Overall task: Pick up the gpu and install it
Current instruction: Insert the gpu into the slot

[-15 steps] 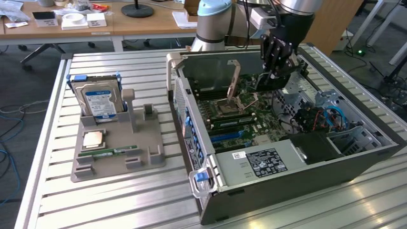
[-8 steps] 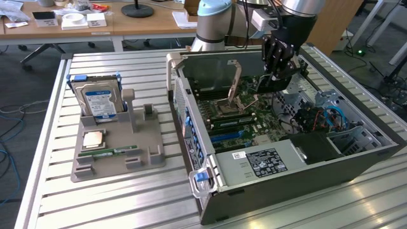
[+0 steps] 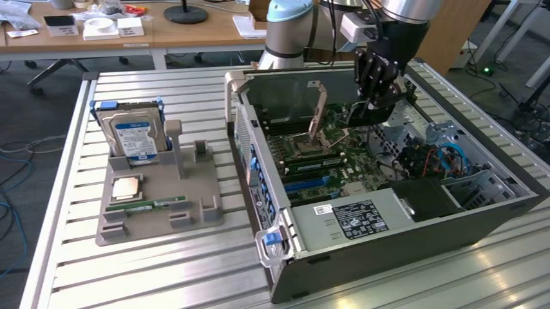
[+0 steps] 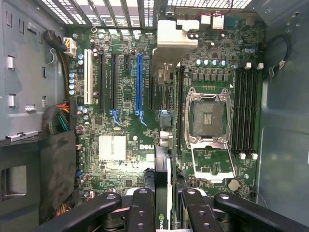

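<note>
Open computer case (image 3: 413, 244), motherboard (image 4: 125, 159), gripper (image 4: 164, 208) clenched on the gpu (image 4: 162, 188) held edge-on: hanging above the long blue slot (image 4: 139, 82) and slightly to one side of it; best brought in line with that slot, kept parallel, then pressed down squarely

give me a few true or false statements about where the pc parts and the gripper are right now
1. The gripper holds the gpu over the motherboard. True.
2. The hard drive lies flat on the table. False: it stands upright in the grey holder.
3. The gpu is seated in the long blue slot. False: that slot is empty and the card is clamped between the fingers.
4. The RAM stick lies on the grey holder. True.
</note>
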Robot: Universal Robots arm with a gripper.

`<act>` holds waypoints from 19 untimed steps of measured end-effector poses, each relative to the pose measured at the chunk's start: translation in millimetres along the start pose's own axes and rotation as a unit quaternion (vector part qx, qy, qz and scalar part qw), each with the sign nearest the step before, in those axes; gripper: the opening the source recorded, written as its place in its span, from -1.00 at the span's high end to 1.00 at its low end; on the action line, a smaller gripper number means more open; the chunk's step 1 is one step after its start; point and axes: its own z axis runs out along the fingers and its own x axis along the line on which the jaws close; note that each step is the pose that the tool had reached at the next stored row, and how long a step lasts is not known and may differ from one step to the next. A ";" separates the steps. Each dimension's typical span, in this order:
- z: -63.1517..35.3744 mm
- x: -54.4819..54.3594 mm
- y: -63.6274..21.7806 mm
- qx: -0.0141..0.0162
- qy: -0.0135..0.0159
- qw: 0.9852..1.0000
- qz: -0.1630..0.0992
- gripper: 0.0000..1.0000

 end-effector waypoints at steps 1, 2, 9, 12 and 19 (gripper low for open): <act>0.1 0.0 0.0 0.000 0.000 1.000 0.000 0.47; 0.4 0.0 0.0 0.000 0.000 1.000 0.000 0.47; 1.9 0.1 0.0 0.000 0.000 1.000 0.000 0.47; 3.3 0.1 0.0 0.000 0.000 1.000 0.000 0.47; 4.5 0.1 0.0 0.000 0.000 1.000 0.000 0.47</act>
